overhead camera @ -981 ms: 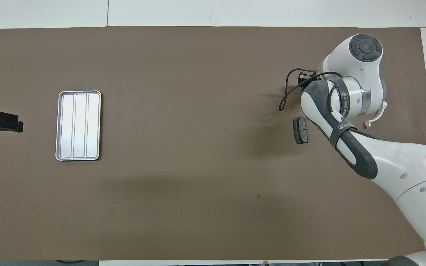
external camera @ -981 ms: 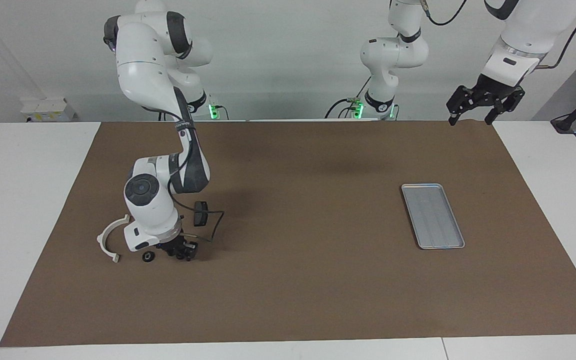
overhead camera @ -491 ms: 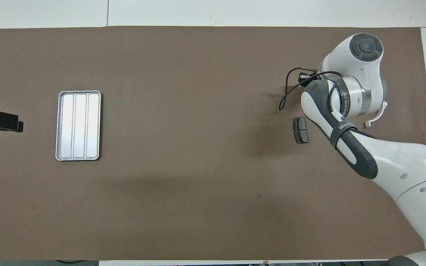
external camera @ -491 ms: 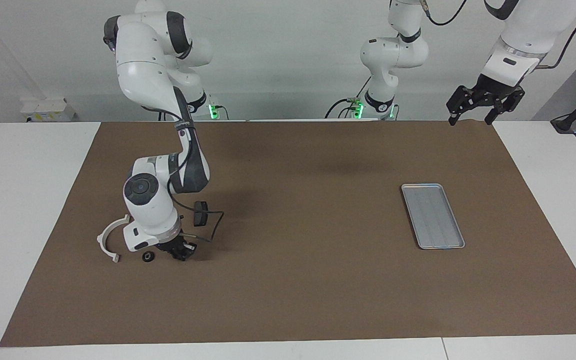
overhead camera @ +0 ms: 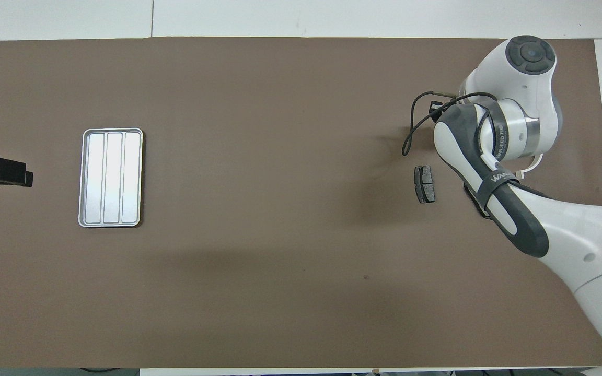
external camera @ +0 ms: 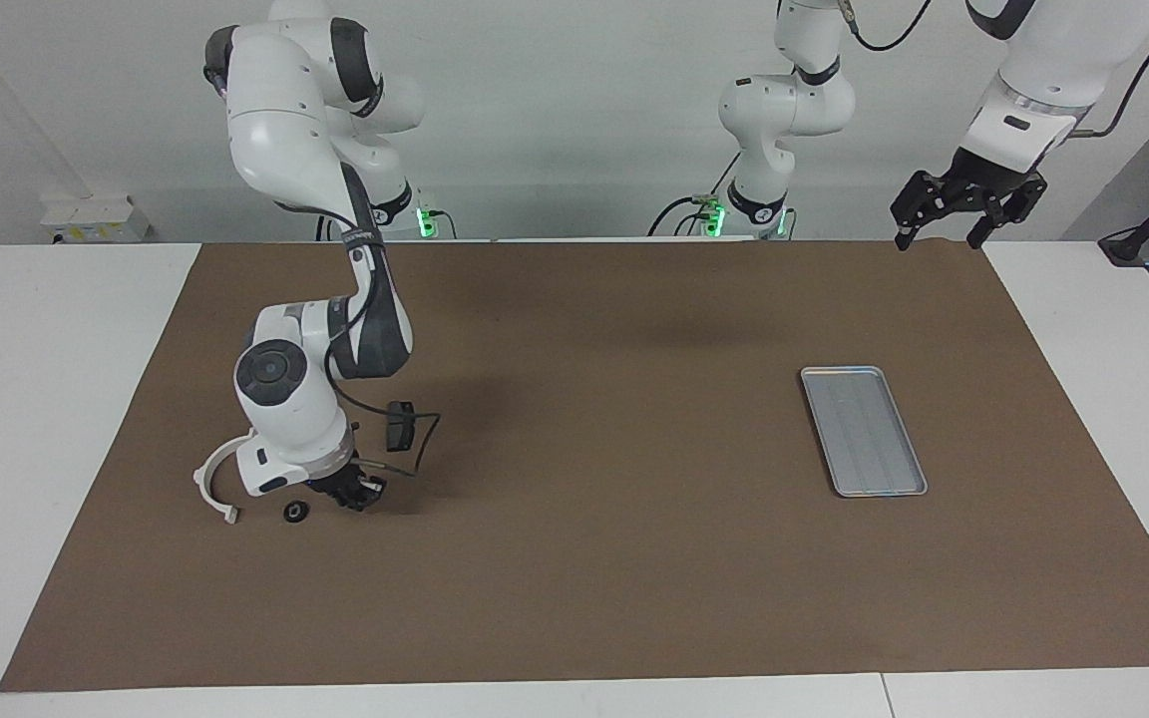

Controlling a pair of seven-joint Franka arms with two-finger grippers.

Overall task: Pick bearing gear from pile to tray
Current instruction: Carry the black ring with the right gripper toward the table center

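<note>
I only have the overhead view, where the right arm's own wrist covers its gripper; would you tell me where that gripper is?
Observer: The right gripper is down close to the mat, fingertips slightly apart.
Operator: Is it holding a part?
Observer: I cannot tell; nothing shows between the fingertips from here.
Operator: Is anything lying next to it?
Observer: A small black round piece lies on the mat beside it, apart from it, toward the right arm's end of the table, between it and the white curved arc.
</note>
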